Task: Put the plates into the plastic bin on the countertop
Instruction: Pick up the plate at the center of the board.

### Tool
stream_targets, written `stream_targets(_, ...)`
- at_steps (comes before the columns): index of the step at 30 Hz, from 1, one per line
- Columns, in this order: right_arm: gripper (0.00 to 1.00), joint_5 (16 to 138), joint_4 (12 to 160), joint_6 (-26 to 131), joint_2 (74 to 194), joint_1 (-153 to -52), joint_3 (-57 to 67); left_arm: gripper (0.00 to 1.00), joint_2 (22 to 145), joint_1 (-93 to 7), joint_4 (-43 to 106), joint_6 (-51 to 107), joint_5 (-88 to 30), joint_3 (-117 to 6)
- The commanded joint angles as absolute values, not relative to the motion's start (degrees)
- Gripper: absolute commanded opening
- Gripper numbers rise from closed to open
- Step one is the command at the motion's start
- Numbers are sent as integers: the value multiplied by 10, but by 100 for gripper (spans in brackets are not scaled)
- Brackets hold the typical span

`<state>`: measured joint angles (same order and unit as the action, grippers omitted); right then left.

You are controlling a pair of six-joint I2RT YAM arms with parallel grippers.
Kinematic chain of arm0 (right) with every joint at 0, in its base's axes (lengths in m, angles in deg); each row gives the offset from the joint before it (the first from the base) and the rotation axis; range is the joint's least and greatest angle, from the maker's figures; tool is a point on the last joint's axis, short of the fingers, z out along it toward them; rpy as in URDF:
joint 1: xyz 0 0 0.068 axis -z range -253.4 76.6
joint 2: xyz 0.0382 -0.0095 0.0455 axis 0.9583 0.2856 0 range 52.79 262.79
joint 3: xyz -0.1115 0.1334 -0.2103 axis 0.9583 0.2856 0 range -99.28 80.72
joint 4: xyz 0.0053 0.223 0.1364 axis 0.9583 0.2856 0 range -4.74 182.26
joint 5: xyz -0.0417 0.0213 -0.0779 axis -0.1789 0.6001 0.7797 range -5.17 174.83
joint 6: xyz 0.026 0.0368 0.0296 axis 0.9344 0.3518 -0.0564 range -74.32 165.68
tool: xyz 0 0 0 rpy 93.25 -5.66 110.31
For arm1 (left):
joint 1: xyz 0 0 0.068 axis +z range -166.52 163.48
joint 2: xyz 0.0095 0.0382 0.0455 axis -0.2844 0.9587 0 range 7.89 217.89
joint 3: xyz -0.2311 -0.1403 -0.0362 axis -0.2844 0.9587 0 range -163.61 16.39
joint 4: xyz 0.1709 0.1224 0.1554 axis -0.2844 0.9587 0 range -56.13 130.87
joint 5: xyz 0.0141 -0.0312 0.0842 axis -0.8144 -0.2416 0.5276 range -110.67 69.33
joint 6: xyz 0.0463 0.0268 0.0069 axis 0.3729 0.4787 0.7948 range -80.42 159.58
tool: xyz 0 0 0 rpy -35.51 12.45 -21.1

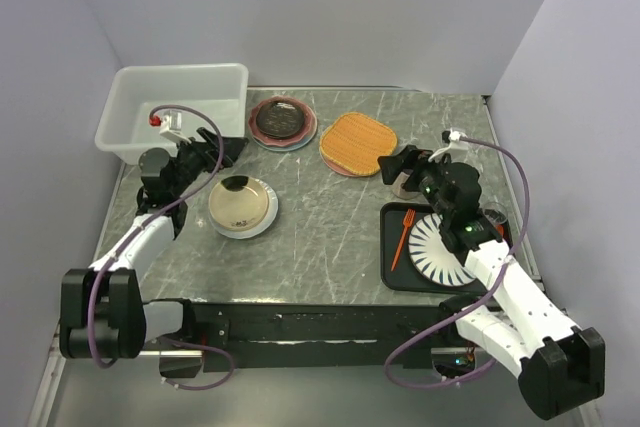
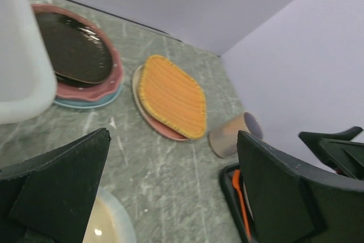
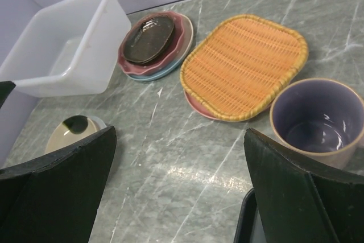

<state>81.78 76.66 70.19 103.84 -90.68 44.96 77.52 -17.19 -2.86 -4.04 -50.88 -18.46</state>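
The translucent white plastic bin (image 1: 175,107) stands at the back left of the grey-green countertop (image 1: 320,237); nothing shows inside it. A dark brown plate (image 1: 282,121) tops a small stack to the right of the bin. An orange textured plate (image 1: 358,143) lies on a pink plate. A tan-gold plate (image 1: 241,203) sits on a white one. My left gripper (image 1: 215,153) is open and empty between the bin and the tan-gold plate. My right gripper (image 1: 393,165) is open and empty, just right of the orange plate. In the right wrist view the orange plate (image 3: 244,64) lies ahead.
A purple-lined cup (image 1: 408,183) stands under my right gripper and shows in the right wrist view (image 3: 318,120). A black tray (image 1: 395,247) at the right holds a white striped plate (image 1: 440,245) and an orange fork (image 1: 403,237). Walls close in on three sides.
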Motion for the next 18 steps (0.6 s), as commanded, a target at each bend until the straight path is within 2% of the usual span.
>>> stream_targets(1,100,846,769,691,1039,-918,409,99,813,-170,-185,-110,-582,-206)
stream_targets(4,100,847,771,687,1024,-919,418,99,857,-175,-223,-154,-621,-231)
stream_targets(7,100,870,774,684,1009,-919,426,99,904,-199,-155,-140,-625,-295)
stream_targets(12,100,877,785,680,1003,-921,425,99,957,-282,29,-42,-556,-405)
stream_targets(18,100,863,788,688,1005,-920,426,99,1048,-347,91,-24,-540,-497)
